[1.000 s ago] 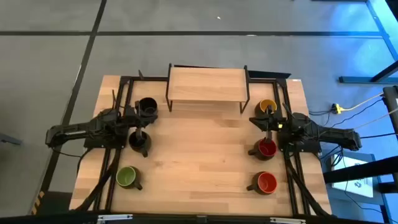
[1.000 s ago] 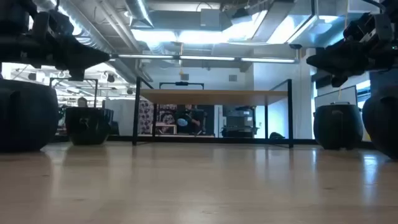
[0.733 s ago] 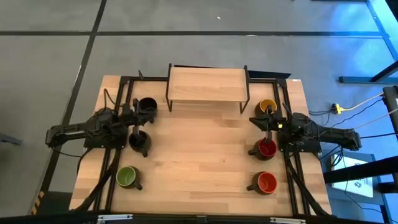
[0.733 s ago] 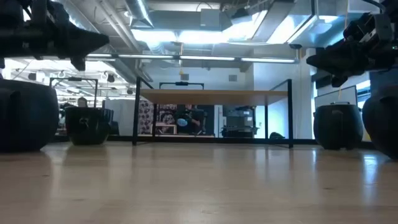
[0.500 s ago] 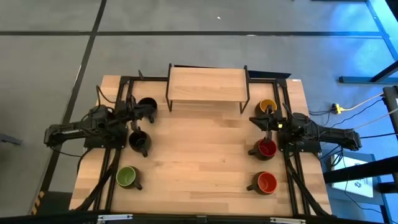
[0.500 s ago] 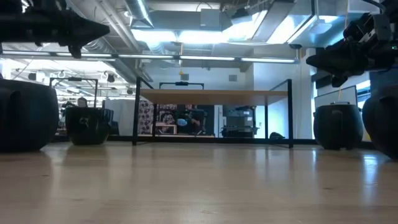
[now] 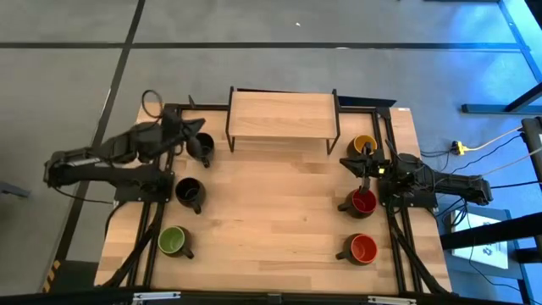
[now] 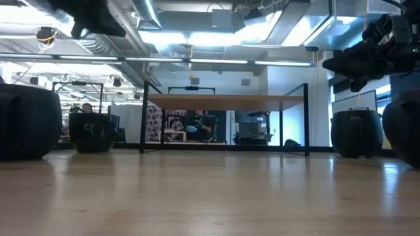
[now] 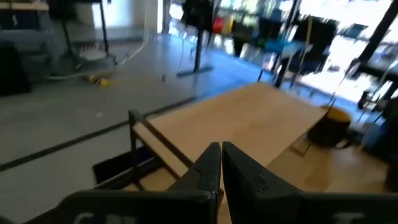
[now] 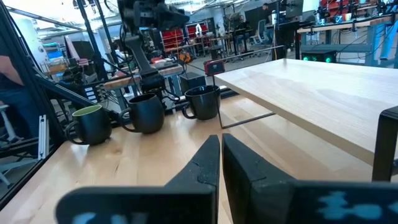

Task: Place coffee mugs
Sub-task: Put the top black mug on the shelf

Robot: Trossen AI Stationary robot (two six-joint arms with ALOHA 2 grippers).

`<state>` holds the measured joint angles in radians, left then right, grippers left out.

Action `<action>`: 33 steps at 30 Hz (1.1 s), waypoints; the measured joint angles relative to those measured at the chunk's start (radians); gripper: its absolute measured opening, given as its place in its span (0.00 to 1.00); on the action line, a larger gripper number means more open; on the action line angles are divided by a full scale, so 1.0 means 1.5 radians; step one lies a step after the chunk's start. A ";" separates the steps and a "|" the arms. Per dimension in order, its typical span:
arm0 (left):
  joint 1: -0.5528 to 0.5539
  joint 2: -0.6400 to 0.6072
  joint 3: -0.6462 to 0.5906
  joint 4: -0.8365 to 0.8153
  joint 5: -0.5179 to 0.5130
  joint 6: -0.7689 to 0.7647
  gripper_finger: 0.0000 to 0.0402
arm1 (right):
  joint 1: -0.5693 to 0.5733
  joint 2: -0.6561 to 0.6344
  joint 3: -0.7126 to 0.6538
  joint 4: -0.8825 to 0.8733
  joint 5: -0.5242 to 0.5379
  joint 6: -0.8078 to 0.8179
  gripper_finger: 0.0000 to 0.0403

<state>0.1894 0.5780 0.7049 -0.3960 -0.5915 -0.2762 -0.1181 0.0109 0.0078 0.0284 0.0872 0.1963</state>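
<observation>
Six dark mugs stand on their bases on the table, three on each side. On the left are a black mug [image 7: 201, 146] farthest off, a second black mug [image 7: 188, 194] and the green mug [image 7: 174, 241]. On the right are the yellow mug [image 7: 364, 145], the dark red mug [image 7: 359, 202] and the orange-red mug [image 7: 362, 249]. My left gripper [image 7: 201, 128] [image 9: 221, 163] is shut and raised above the far black mug, touching nothing. My right gripper [image 7: 347, 162] [image 10: 221, 155] is shut and hovers between the yellow and dark red mugs.
A wooden shelf riser [image 7: 282, 116] on black metal legs stands at the middle of the table's far edge. The middle of the table [image 7: 271, 212] is bare wood. Black frame rails run along the left and right sides. The room beyond shows in the low view.
My left arm has risen from above the gap between the two black mugs and swung toward the far edge, ending high over the far black mug. The middle mug has stayed where it stood. My right arm has kept still.
</observation>
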 joint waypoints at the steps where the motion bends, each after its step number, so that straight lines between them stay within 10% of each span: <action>1: 0.000 0.026 0.028 -0.031 0.001 -0.002 0.02 | 0.000 0.000 0.000 0.000 0.000 0.000 0.02; 10: 0.003 0.192 0.190 -0.333 0.035 -0.170 0.02 | 0.000 0.000 0.000 0.000 0.000 0.000 0.02; 20: 0.098 0.266 0.199 -0.417 0.219 -0.282 0.21 | 0.000 0.000 0.000 0.000 0.000 0.000 0.02; 33: 0.180 0.362 0.199 -0.448 0.280 -0.181 0.44 | 0.000 0.000 0.000 0.000 0.000 0.003 0.02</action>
<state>0.4587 1.1203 1.0031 -1.0683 -0.1720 -0.5480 -0.1182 0.0109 0.0078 0.0280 0.0867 0.2006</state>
